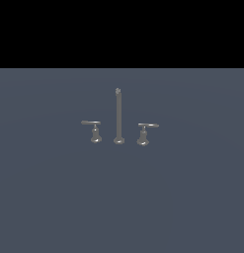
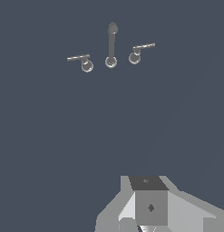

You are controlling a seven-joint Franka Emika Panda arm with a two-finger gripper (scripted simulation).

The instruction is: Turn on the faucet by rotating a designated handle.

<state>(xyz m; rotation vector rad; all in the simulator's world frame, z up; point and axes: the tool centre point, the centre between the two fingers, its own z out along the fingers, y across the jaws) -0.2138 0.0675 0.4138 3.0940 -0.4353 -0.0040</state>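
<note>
faucet (image 2: 111,45) – 3 pieces upright | handle (image 2: 81,60) – well apart from gripper (image 2: 147,226)

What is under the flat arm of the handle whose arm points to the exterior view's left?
Under the handle arm, a slim stem drops to a flared round base on the grey surface. Nothing else is there. What lies below the base cannot be seen.

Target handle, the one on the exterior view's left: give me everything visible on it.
The handle is a small dull-grey, metal-looking lever: a thin flat arm on a short slim stem that flares to a round base. It stands upright on the grey surface, arm roughly level and pointing to the exterior view's left, away from the spout post. It stands apart from the post and the twin handle. Nothing touches it; the end effector is well short of it.
</note>
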